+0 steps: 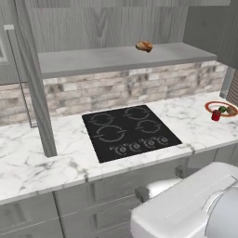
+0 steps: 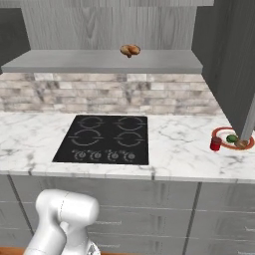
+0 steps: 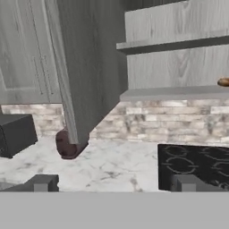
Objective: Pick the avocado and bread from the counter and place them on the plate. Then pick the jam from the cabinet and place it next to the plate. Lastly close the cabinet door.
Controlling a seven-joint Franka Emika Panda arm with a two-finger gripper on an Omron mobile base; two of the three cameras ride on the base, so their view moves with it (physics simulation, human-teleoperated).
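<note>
Over by the cooktop (image 1: 130, 132), the plate (image 1: 214, 106) sits well off to its right on the counter (image 1: 42, 153), with the avocado (image 1: 222, 109) and the bread (image 1: 231, 111) on it and the jam (image 1: 216, 115) standing against its near rim. The gripper (image 3: 114, 184) hangs empty, its jaws spread wide, in the air in front of the counter's edge. The cabinet door (image 1: 35, 79) stands swung out, and a golden-brown pastry (image 1: 144, 46) lies on the shelf (image 1: 111, 58) above the cooktop.

The jam (image 2: 215, 143) stands touching the plate (image 2: 220, 132) on the counter (image 2: 179, 144).
</note>
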